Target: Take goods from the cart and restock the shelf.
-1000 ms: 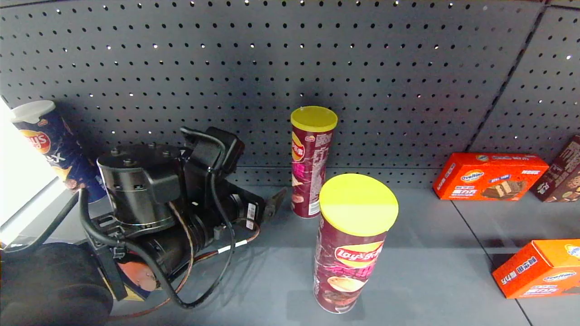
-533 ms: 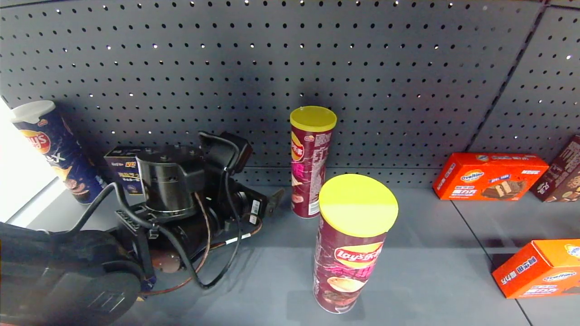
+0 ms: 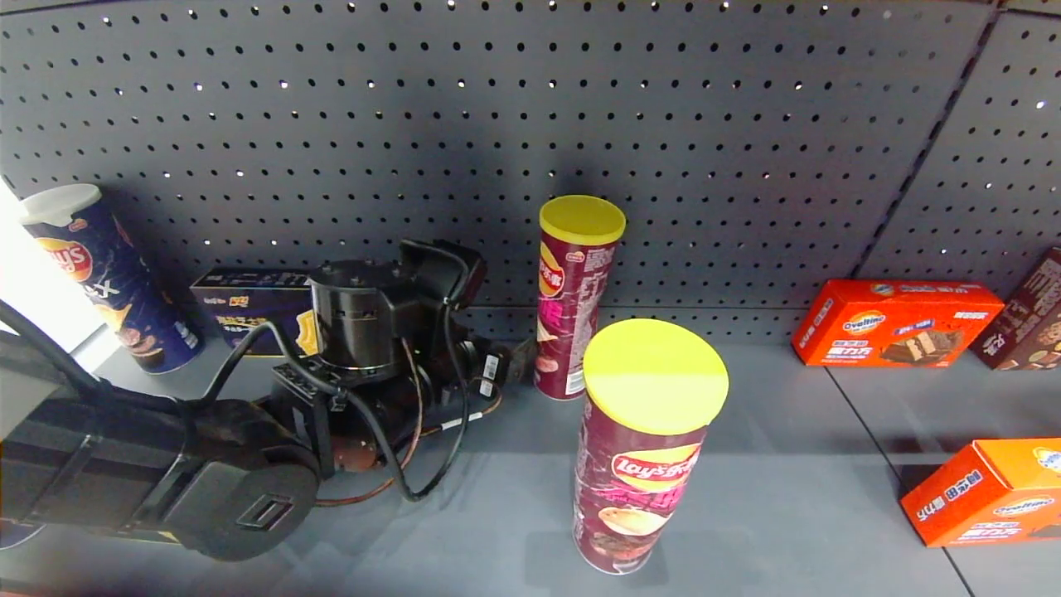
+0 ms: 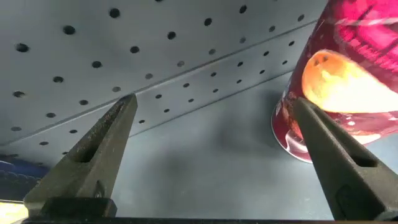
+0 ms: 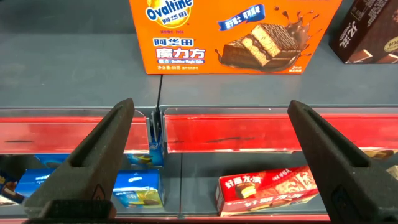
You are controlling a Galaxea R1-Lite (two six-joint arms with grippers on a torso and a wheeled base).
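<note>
Two maroon chip cans with yellow lids stand on the grey shelf [image 3: 787, 464]: a rear can [image 3: 572, 307] by the pegboard, leaning slightly right, and a front can [image 3: 646, 448]. My left gripper [image 3: 518, 361] lies low on the shelf at the rear can's base. In the left wrist view the left gripper [image 4: 213, 102] is open, and the rear can [image 4: 336, 81] sits right at one fingertip, outside the gap. My right gripper [image 5: 211, 104] is open and holds nothing; it faces an orange box [image 5: 230, 34] on the same shelf as the cans.
A blue chip can [image 3: 99, 274] and a dark blue box [image 3: 240, 307] stand at the back left. Orange boxes [image 3: 895, 323] [image 3: 986, 489] and a brown box [image 3: 1028, 315] occupy the right. Below the red rail [image 5: 249, 130] lie a red box [image 5: 267, 186] and blue packs [image 5: 137, 186].
My left arm has slid right and deeper along the shelf, up to the rear can. That can's top has tipped a little to the right. The dark blue box has come into sight.
</note>
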